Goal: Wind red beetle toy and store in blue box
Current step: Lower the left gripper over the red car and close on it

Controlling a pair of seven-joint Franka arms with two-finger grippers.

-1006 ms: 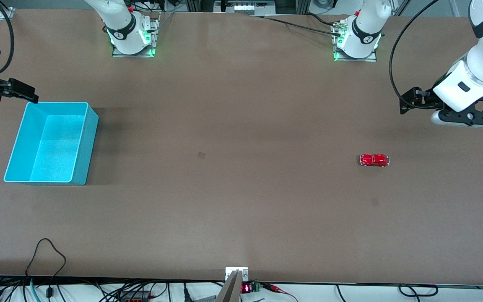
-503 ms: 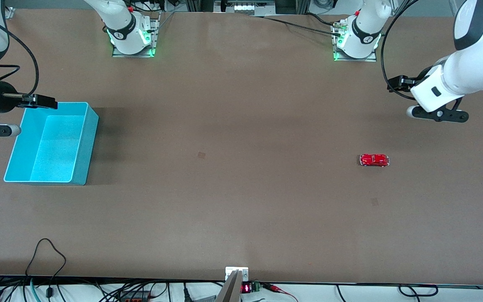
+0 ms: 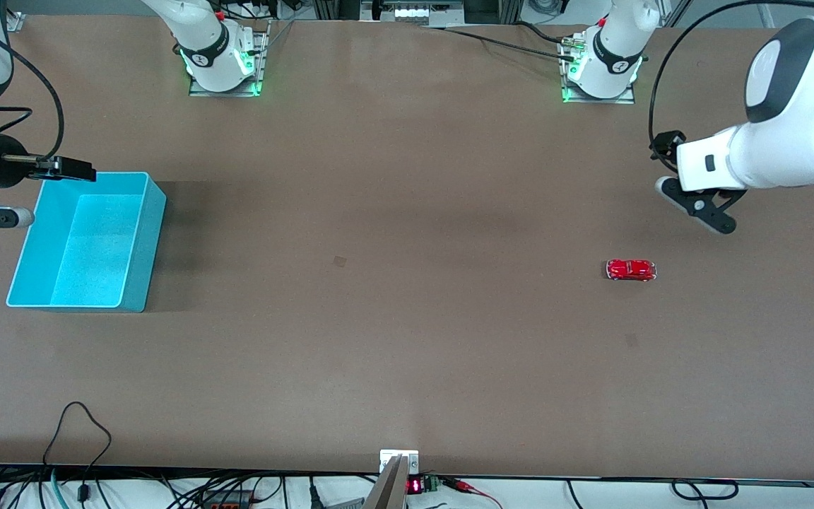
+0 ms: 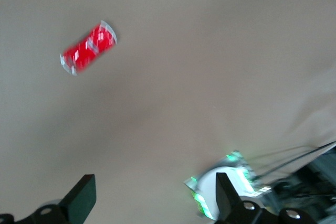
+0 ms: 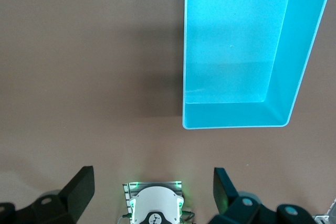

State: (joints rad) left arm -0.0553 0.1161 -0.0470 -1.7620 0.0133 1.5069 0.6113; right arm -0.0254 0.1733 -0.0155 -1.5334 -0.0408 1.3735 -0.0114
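Observation:
The red beetle toy (image 3: 631,270) (image 4: 88,48) lies alone on the brown table toward the left arm's end. My left gripper (image 3: 665,147) (image 4: 153,195) hangs open and empty above the table, apart from the toy and farther from the front camera than it. The blue box (image 3: 144,244) (image 5: 236,124) stands empty toward the right arm's end. My right gripper (image 3: 68,168) (image 5: 152,190) is open and empty, held over the box's rim at the corner farthest from the front camera.
Both arm bases (image 3: 222,63) (image 3: 601,71) stand along the table edge farthest from the front camera. Cables (image 3: 82,438) and a small device (image 3: 398,466) lie at the nearest edge. Bare tabletop stretches between the box and the toy.
The left arm has swung round, bringing its gripper inward and a little toward the toy. The right gripper moved in over the box's corner, then held still.

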